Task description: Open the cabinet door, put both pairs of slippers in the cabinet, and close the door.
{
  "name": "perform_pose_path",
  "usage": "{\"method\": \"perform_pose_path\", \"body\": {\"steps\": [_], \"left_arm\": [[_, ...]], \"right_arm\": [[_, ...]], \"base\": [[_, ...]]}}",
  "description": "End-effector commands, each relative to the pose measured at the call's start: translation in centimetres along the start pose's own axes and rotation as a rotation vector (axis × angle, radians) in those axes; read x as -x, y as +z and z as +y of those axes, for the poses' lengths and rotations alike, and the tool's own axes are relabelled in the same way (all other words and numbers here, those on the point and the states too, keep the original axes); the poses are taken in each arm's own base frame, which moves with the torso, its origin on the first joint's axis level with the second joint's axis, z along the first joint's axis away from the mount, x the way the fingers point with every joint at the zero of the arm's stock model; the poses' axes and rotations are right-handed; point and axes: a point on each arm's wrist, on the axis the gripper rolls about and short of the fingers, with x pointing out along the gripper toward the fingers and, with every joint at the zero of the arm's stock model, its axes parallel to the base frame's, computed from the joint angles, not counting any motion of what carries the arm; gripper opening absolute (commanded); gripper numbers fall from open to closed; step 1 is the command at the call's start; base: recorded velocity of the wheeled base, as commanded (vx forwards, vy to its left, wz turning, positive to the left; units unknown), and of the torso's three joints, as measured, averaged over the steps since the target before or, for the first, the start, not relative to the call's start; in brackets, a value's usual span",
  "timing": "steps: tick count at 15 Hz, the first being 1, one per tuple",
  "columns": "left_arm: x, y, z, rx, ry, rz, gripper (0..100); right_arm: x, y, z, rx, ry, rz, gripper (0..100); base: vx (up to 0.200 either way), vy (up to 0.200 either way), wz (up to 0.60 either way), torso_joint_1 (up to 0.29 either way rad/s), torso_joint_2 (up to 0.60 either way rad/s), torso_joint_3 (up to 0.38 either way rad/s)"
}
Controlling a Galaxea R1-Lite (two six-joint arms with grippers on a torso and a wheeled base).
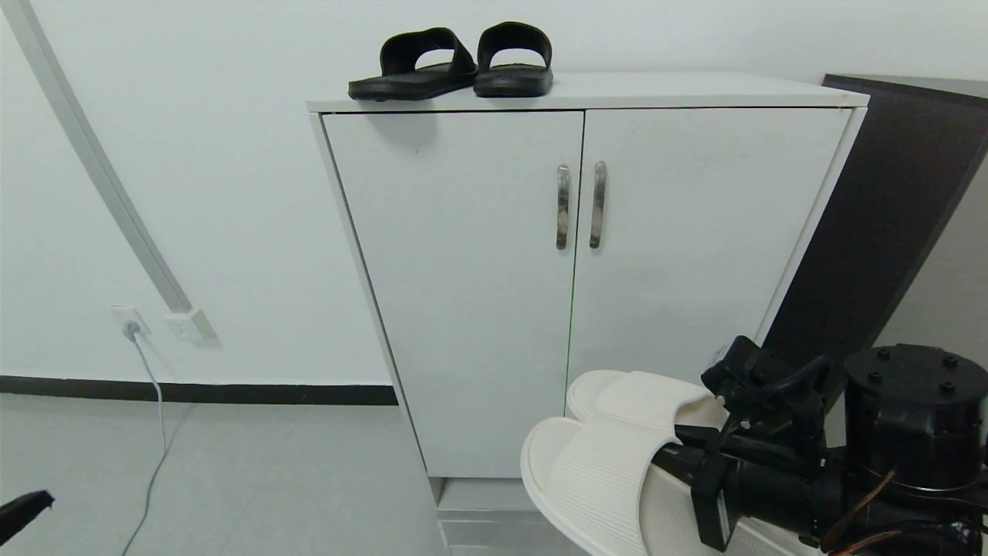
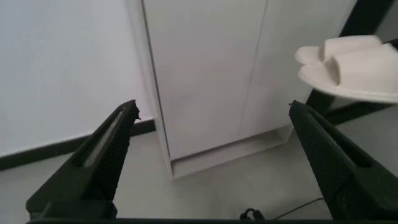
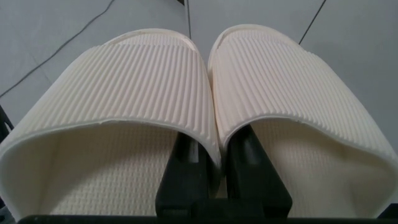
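Cream slippers (image 3: pixel 155 81) held before a shut cabinet (image 1: pixel 463 309).
Nearest, our right wrist view showed the right gripper (image 3: pixel 214 158) clamped on the pair's touching inner straps; the left gripper (image 2: pixel 212 111) gaped wide. Farther off, our head view showed black slippers (image 1: pixel 455 66) atop the cabinet.

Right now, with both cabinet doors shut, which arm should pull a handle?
Left. The left gripper is open and empty, facing the cabinet; the right gripper is shut on the white slippers, so it likely can't grasp a door handle.
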Motion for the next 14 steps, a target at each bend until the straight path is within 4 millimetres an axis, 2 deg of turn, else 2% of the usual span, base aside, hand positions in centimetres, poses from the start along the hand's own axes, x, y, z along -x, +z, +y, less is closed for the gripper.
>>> {"method": "perform_pose_path", "body": {"steps": [1, 2, 4, 5, 6, 14], "left_arm": [[-3.8, 2.4, 0.9, 0.001, -0.119, 0.047, 100], [-6.1, 3.5, 0.9, 0.0, -0.189, 0.049, 100], [-8.2, 4.0, 0.6, 0.0, -0.259, 0.073, 100], [-10.7, 5.1, 0.3, -0.008, -0.278, 0.061, 100], [-12.1, 5.8, -0.1, -0.016, -0.308, 0.041, 100], [-23.8, 11.3, -8.4, 0.011, -0.516, -0.046, 100]], "right_arm": [[-0.2, -0.1, 0.0, 0.0, -0.002, 0.008, 0], [-0.6, -0.2, 0.0, -0.002, -0.005, 0.017, 0], [-0.6, -0.2, 0.0, -0.003, -0.009, 0.016, 0], [-0.5, -0.1, 0.0, -0.006, -0.008, 0.009, 0], [-0.4, 0.0, -0.1, -0.008, -0.01, 0.006, 0], [-0.2, 0.2, -0.3, -0.006, -0.018, -0.006, 0]], "base": [[0.0, 0.0, 0.0, 0.0, 0.0, 0.0], [0.0, 0.0, 0.0, 0.0, 0.0, 0.0], [0.0, 0.0, 0.0, 0.0, 0.0, 0.0], [0.0, 0.0, 0.0, 0.0, 0.0, 0.0], [0.0, 0.0, 0.0, 0.0, 0.0, 0.0], [0.0, 0.0, 0.0, 0.0, 0.0, 0.0]]}}
